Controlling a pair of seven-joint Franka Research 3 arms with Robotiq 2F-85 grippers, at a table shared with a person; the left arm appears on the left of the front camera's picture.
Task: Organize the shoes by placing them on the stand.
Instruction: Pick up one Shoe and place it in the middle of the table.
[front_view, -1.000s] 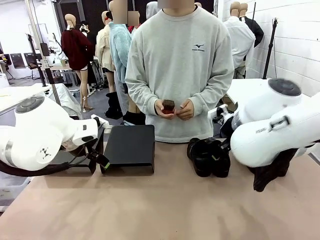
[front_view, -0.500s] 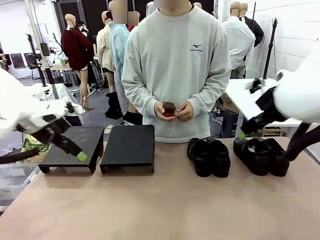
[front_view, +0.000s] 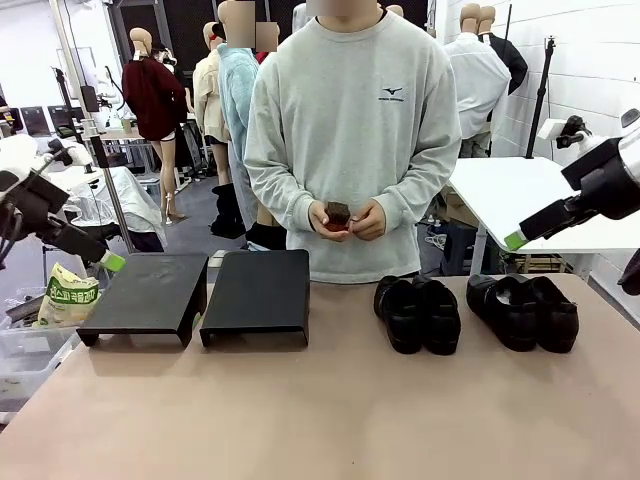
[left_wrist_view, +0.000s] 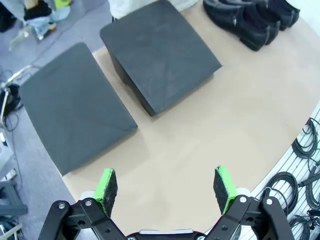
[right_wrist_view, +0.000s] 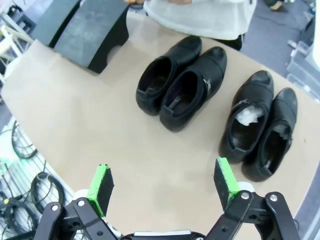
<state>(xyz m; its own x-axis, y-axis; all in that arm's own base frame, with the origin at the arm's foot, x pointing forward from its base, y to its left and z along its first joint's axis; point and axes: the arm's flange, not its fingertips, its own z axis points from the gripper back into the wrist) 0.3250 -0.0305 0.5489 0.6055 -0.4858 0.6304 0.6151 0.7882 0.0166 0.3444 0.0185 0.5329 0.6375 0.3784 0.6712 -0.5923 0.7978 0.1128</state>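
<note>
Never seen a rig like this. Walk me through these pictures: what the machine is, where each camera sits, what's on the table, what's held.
This is a robot with two white arms, each ending in a two-finger gripper with green pads. One picture looks across the table from between the arms toward a person at the far side. The other two come from cameras on the wrists, looking down past each gripper's fingers. The left gripper hangs above two black stands; the right gripper hangs above four black shoes, set as two pairs beside the stands. Both grippers are open and hold nothing. No shoe is on a stand yet. The person's hands hold a small dark object.
</note>
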